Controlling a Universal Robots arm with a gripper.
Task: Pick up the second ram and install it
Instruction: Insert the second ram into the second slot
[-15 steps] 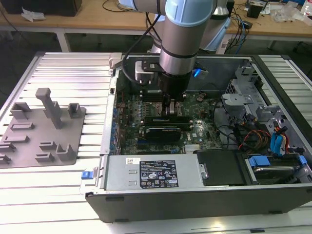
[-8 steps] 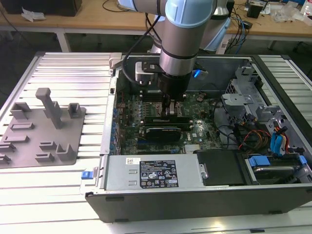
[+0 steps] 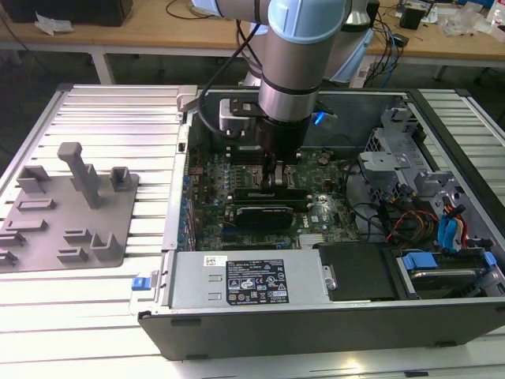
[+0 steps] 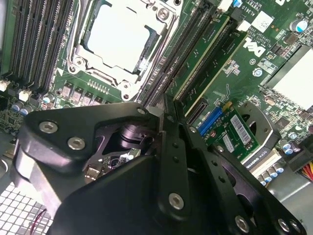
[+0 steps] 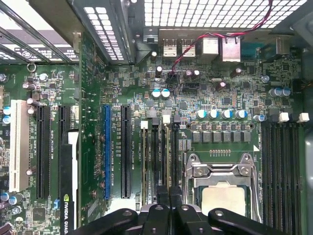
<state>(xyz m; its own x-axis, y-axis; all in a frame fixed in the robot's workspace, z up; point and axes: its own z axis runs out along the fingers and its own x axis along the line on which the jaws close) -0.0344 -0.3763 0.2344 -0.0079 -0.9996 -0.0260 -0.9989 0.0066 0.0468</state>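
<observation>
Ram [image 4: 205, 51]: judged to be the thin green strip standing edge-on in a slot [image 5: 174, 156] just beside the CPU socket [image 5: 222, 193], running out from the fingertips in the second wrist view; hard to separate from the board, so low confidence. Gripper [image 3: 276, 180] is down inside the case [image 3: 316, 332], arm near vertical over the motherboard. That suits a slot that takes a stick only from straight above. Fingers [image 4: 168, 127] are drawn together, a sliver between them at most; whether they pinch the stick or only bear on its top edge, cannot tell. They line up with the slot's long axis in both wrist views. Step judged as seating, not pickup: the gripper is at the slots, well apart from the grey tray [image 3: 71, 207] at the exterior view's left
</observation>
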